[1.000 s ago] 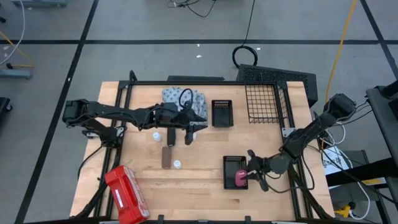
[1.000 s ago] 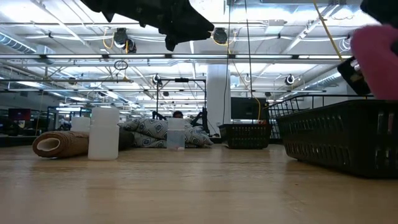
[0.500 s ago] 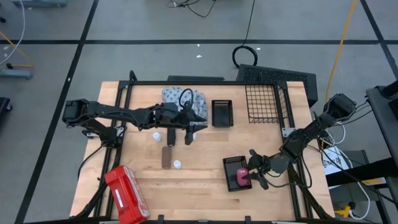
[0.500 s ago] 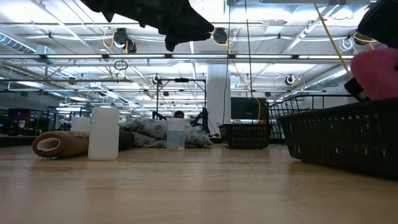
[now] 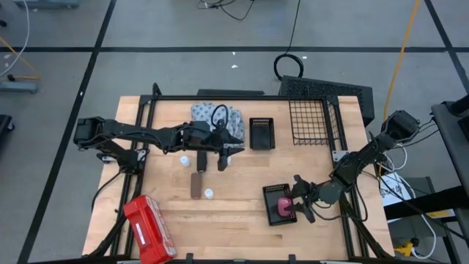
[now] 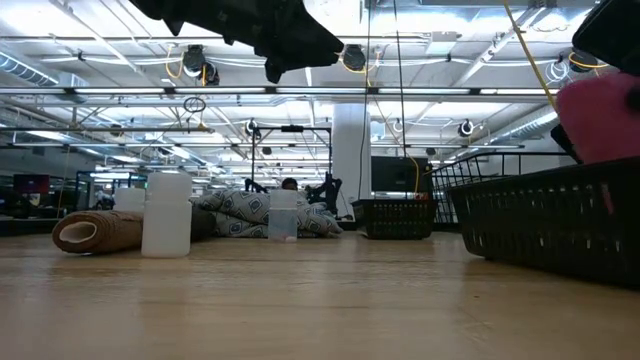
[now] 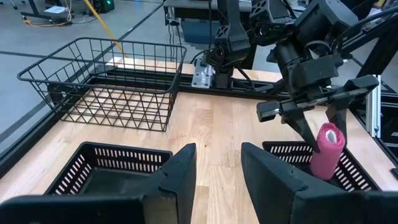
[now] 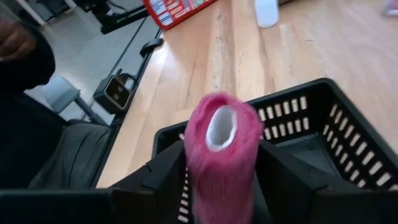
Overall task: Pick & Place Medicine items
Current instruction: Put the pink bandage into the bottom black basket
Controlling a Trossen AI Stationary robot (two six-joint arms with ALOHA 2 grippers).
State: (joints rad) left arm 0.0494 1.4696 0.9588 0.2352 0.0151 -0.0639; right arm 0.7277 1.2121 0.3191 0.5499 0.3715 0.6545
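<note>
The right gripper [image 5: 299,207] stands over the near black bin [image 5: 272,192], its fingers spread beside the pink tube [image 5: 284,208], which sits upright inside, near the bin's right wall. The left gripper [image 5: 226,155], half spread and empty, hovers mid-table beyond the brown tube [image 5: 196,185] and white bottles [image 5: 209,193], open wood around them

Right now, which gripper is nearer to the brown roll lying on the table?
Left. The left gripper hangs over the table's middle, just up and right of the brown roll. The right gripper is far across the table at a black basket, with the pink roll between its fingers.
</note>
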